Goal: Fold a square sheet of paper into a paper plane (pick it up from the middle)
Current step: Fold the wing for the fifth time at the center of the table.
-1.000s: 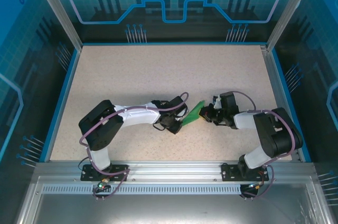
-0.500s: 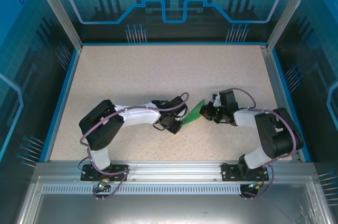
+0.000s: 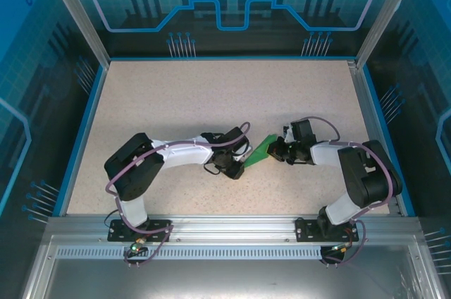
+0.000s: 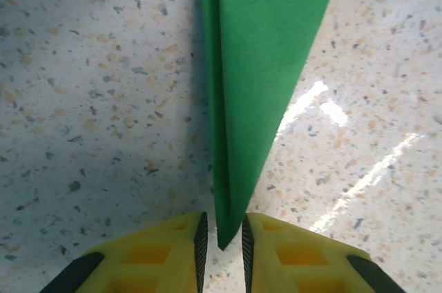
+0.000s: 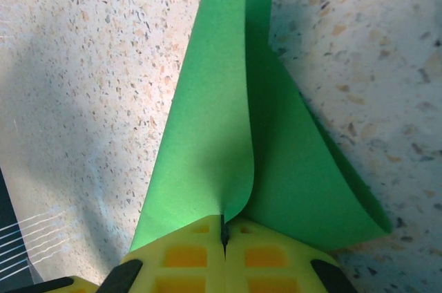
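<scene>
Speckled tabletop (image 3: 176, 101) lies under the green paper plane (image 4: 255, 65); the right gripper (image 5: 224, 234) pinches its wide end tight, while the left gripper (image 4: 222, 232) has its jaws slightly parted around the tip.

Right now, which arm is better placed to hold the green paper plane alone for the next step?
Likely the right: the right pincer is shut on the paper plane at its wide end, while the left pincer stands slightly open around the pointed tip, gripping nothing.
</scene>
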Tool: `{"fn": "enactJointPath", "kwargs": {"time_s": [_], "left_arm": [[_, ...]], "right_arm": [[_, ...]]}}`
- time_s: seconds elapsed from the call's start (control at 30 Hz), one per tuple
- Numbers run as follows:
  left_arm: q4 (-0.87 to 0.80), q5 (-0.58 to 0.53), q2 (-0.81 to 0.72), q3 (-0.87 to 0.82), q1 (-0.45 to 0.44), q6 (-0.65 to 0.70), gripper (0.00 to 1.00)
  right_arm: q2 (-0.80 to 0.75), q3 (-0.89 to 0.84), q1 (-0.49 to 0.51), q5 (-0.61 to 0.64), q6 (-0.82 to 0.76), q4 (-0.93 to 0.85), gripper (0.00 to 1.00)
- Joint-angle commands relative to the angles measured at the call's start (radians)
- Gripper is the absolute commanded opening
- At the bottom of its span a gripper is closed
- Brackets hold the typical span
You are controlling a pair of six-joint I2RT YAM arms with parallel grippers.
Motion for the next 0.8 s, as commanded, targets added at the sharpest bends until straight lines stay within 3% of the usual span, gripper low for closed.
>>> {"fn": "enactJointPath", "kwargs": {"time_s": [0.0,0.17,0.77], "left_arm": [[-0.026,0.104,-0.057,0.025,0.027,-0.020,0.24],[-0.028,0.178,-0.092,0.054,0.071,-0.055,0.24],[0.019,0.195,0.081,0.157,0.085,-0.038,0.20]], "right_arm": [[0.021,0.023,-0.017,0.017,-0.031,-0.049,0.00],[0.032,0.029,-0.016,0.020,-0.036,-0.054,0.00],[0.059,0.024,-0.010,0.015,-0.031,-0.038,0.00]]}}
